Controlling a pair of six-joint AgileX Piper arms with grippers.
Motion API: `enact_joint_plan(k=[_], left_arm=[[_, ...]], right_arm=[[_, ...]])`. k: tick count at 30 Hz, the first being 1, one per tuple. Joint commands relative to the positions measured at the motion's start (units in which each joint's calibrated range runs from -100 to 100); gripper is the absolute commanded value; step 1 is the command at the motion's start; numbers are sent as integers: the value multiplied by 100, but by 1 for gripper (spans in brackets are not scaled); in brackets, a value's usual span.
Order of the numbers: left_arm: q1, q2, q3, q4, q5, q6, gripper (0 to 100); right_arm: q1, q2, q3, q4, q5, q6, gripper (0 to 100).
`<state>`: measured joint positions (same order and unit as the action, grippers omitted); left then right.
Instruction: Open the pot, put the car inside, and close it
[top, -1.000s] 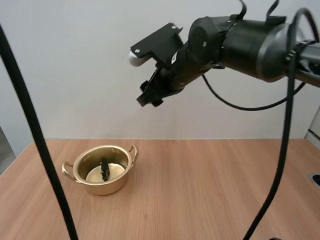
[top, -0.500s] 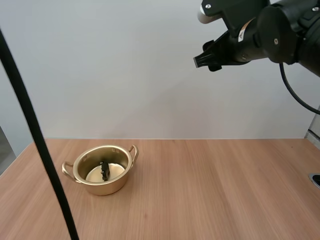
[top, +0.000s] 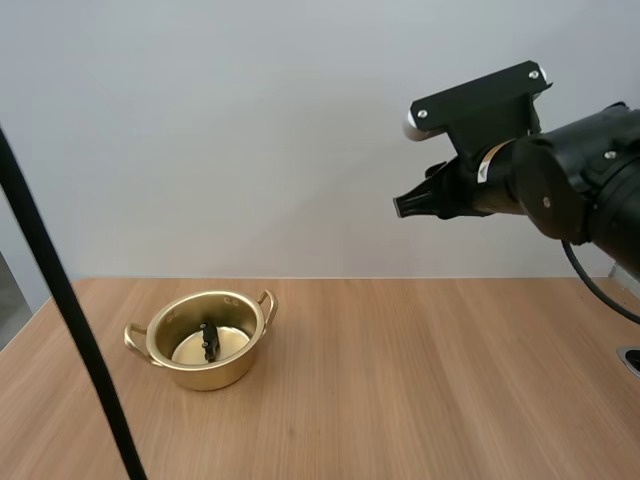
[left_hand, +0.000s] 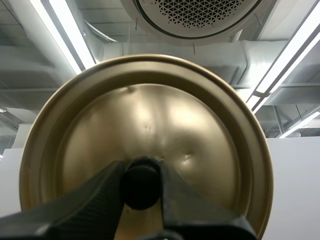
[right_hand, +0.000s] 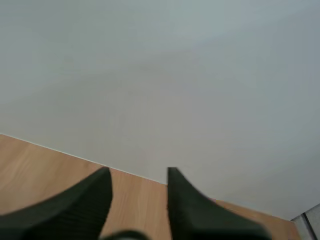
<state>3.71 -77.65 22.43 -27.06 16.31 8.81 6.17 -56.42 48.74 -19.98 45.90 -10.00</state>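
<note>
A golden pot (top: 205, 372) with two handles stands open on the left of the wooden table (top: 420, 380). A small dark car (top: 208, 341) stands inside it. In the left wrist view, my left gripper (left_hand: 141, 175) is shut on the black knob (left_hand: 141, 184) of the golden lid (left_hand: 150, 125), whose top faces the camera. My right gripper (top: 410, 205) hangs high above the table, well right of the pot. In the right wrist view its fingers (right_hand: 137, 172) stand apart with nothing between them, over the table's far edge.
The table's far edge meets a plain pale wall (top: 250, 150). Bare wood stretches to the right of the pot. A small dark fitting (top: 631, 358) sits at the table's right edge.
My right arm has swung from above the pot to the right, rising and then coming lower. The pot and the car have not moved.
</note>
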Motion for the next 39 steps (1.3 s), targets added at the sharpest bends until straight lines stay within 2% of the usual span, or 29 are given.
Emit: enact_joint_plan(k=[1, 6, 8, 15, 18, 23, 27, 29, 34, 39], left_arm=[[0, 2, -3, -6, 12, 17, 0], [0, 2, -3, -6, 97, 29, 0], [0, 2, -3, -6, 291, 29, 0], [0, -105, -3, -6, 825, 29, 0], [0, -164, -3, -6, 980, 20, 0], [0, -283, -3, -6, 1231, -27, 0], [0, -395, -3, -6, 1231, -27, 0], [0, -466, -3, -6, 1231, -49, 0], [0, -639, -3, -6, 1231, -49, 0], [-8, -746, -3, 15, 1286, -49, 0]], right_arm=[[-1, -95, 312, -4, -180, 2, 0], [-1, -223, 524, -4, -243, 29, 0], [-51, -264, 603, -4, -375, 269, 0], [-536, -986, 1277, -4, -1488, 1001, 0], [-591, -1486, 1569, 203, -1980, 1154, 0], [-591, -1957, 1821, 464, -2201, 1054, 0], [-591, -1986, 2138, 178, -2116, 424, 0], [-608, -1995, 2407, 38, -2195, 364, 0], [-824, -2265, 2991, -227, -3608, 364, 0], [-860, -2636, 3073, 163, -4023, 383, 0]])
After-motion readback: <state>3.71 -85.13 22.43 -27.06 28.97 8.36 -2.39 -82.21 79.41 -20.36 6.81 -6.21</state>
